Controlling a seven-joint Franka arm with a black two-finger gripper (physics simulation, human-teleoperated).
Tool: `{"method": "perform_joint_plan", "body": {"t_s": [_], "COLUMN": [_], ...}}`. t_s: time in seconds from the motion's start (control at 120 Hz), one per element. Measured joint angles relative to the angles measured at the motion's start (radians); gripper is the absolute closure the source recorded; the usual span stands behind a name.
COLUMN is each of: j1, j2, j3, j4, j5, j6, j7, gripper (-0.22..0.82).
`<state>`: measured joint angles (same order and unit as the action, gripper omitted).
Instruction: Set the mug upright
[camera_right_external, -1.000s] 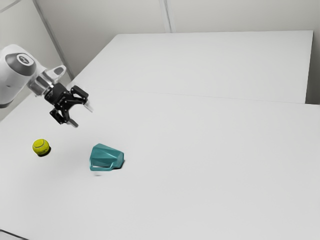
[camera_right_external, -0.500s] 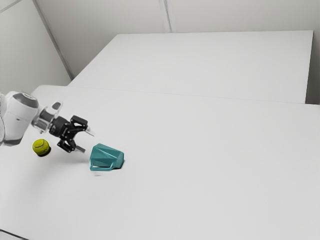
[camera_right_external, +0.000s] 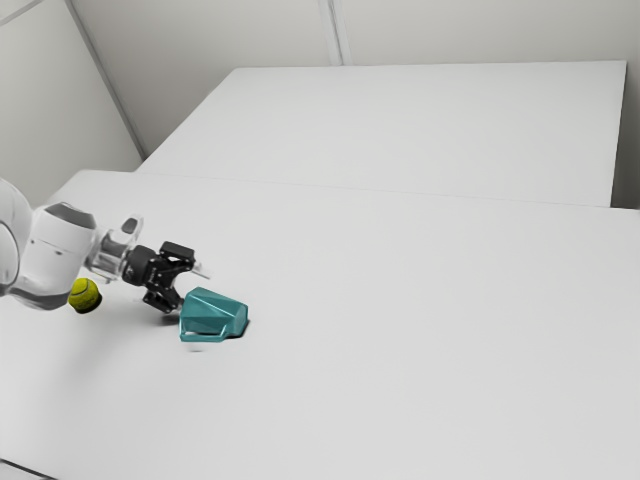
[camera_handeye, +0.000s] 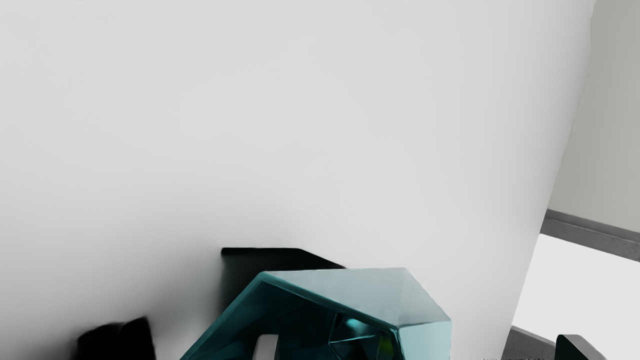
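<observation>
Tool (camera_right_external: 193, 288) nearer, sideways mug's (camera_right_external: 213, 315) wall between 2 fingers (camera_handeye: 266, 348)

Your mug (camera_right_external: 214, 313) lies on its side. Your open gripper (camera_right_external: 192, 287) is by its wide end, the yellow ball (camera_right_external: 85, 296) farther off.

Open table (camera_right_external: 420, 310) runs from the mug (camera_right_external: 216, 314) toward the exterior view's right; toward that view's left, the gripper (camera_right_external: 194, 289) and, farther from the mug, the ball (camera_right_external: 87, 296) obstruct.
</observation>
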<state>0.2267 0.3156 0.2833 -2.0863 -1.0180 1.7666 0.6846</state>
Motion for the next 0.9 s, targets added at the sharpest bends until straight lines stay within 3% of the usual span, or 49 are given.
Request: {"method": "perform_joint_plan", "body": {"t_s": [0.117, 0.292, 0.425, 0.658, 0.9], "j1": [0.000, -0.001, -0.001, -0.001, -0.002], "j2": [-0.001, -0.009, -0.012, -0.011, -0.092], "j3": [-0.011, -0.015, -0.022, -0.040, -0.071], "j4": [-0.012, -0.020, -0.023, -0.021, 0.073], "j5": [-0.020, -0.033, -0.036, -0.050, -0.009], "j6": [0.001, 0.000, -0.003, 0.001, -0.012], "j7": [0.026, 0.051, 0.062, 0.068, 0.051], "gripper": [0.03, 0.46, 0.64, 0.75, 0.77]}}
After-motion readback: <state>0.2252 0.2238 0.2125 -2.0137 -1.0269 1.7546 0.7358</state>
